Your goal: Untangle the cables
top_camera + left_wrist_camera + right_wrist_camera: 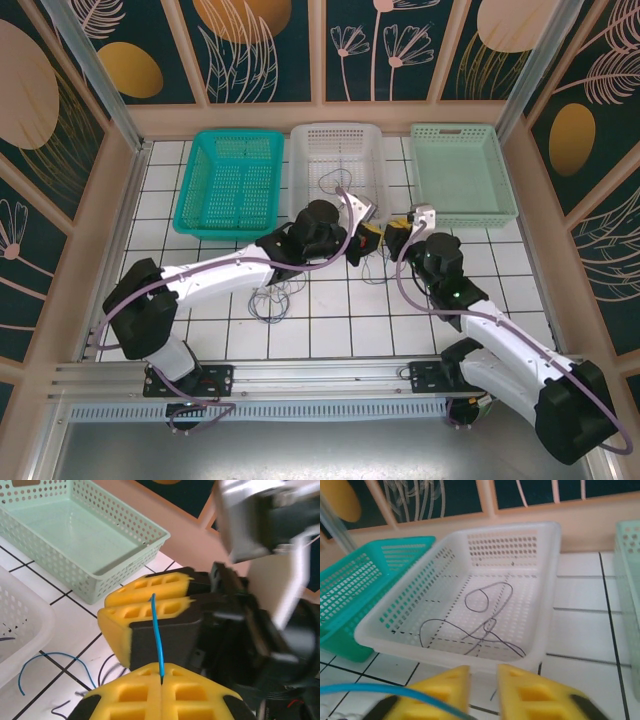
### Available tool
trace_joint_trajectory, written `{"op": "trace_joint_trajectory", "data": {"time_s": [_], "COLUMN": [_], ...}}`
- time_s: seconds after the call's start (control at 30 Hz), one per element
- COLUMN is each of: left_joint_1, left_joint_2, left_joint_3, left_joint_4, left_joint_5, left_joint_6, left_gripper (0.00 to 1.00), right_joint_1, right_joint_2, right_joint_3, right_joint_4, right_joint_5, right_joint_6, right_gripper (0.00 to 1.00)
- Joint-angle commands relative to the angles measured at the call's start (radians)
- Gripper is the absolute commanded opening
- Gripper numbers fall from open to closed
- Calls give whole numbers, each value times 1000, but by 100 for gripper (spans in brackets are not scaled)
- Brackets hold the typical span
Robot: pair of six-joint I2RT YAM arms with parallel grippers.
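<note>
a thin blue wire [157,635] runs nearly straight between the two grippers, above the white tiled table [330,335]. the left gripper [161,679] is clamped on its lower end. its upper end reaches the right gripper [484,682], whose yellow fingers [530,692] stand slightly apart. thin dark wires [275,298] lie looped on the tiles, and dark wire loops [485,615] rest inside the white perforated plastic basket [547,595].

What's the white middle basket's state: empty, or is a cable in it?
Not empty: the white basket holds a thin dark cable, lying in loose loops on its floor.
</note>
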Motion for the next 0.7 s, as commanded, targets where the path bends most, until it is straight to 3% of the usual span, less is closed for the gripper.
{"op": "trace_joint_trajectory", "data": {"time_s": [0.0,0.07,0.1,0.53,0.67], "left_joint_1": [-3,-4,-3,-2,-2], "left_joint_2": [-57,-60,-62,-185,-220], "left_joint_3": [-9,-6,-6,32,99], "left_joint_4": [52,32,21,28,-24], "left_joint_5": [13,13,12,3,-29], "left_joint_6": [-15,-22,-26,-44,-2], "left_gripper": [0,0,0,0,0], "right_joint_1": [-25,-35,-40,-59,-59], "right_joint_2": [15,7,0,7,-47], "right_joint_3": [37,26,20,-22,-54], "right_joint_4": [-78,-74,-67,-122,-90], "right_joint_5": [69,68,67,25,39], "right_joint_6": [65,83,88,140,153], "right_gripper": [45,60,62,60,72]}}
